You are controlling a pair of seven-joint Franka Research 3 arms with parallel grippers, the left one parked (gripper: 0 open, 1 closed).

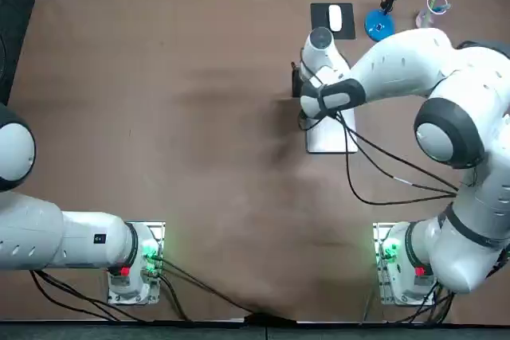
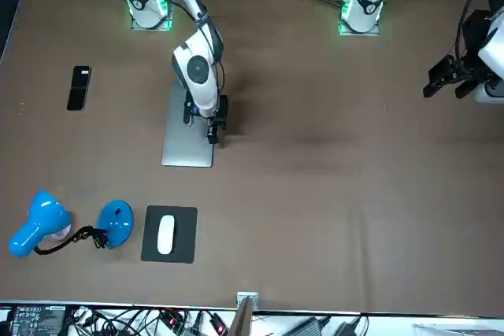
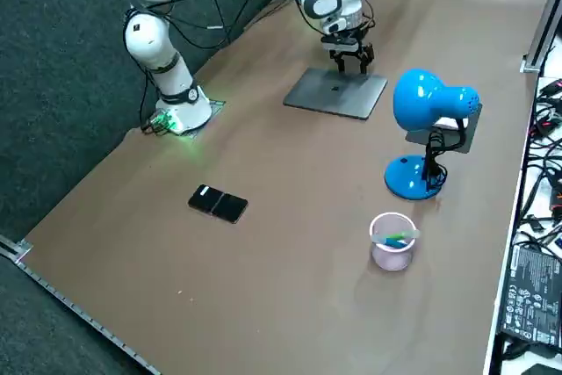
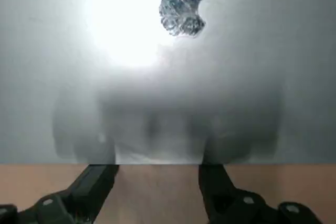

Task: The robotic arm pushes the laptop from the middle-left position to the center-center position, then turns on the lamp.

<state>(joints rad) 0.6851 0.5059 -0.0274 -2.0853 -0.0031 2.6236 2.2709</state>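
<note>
Here the right gripper (image 4: 156, 170), spread and empty, seemingly touches the laptop (image 4: 220, 77) edge

On the tabletop (image 1: 199, 157) I counted one laptop (image 2: 187, 143), one blue lamp (image 3: 421, 101), one mouse (image 2: 165, 235) on one black mouse pad (image 2: 183, 253), one dark phone (image 2: 79, 87) and one clear cup (image 3: 392, 250); its contents were too small to count. One claw (image 4: 157, 167) was there, two fingers (image 4: 100, 179) spread at the laptop's edge.

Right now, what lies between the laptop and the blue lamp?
Only bare table separates laptop and lamp, as the front view shows. The right gripper, open, stands at the laptop's edge.
</note>
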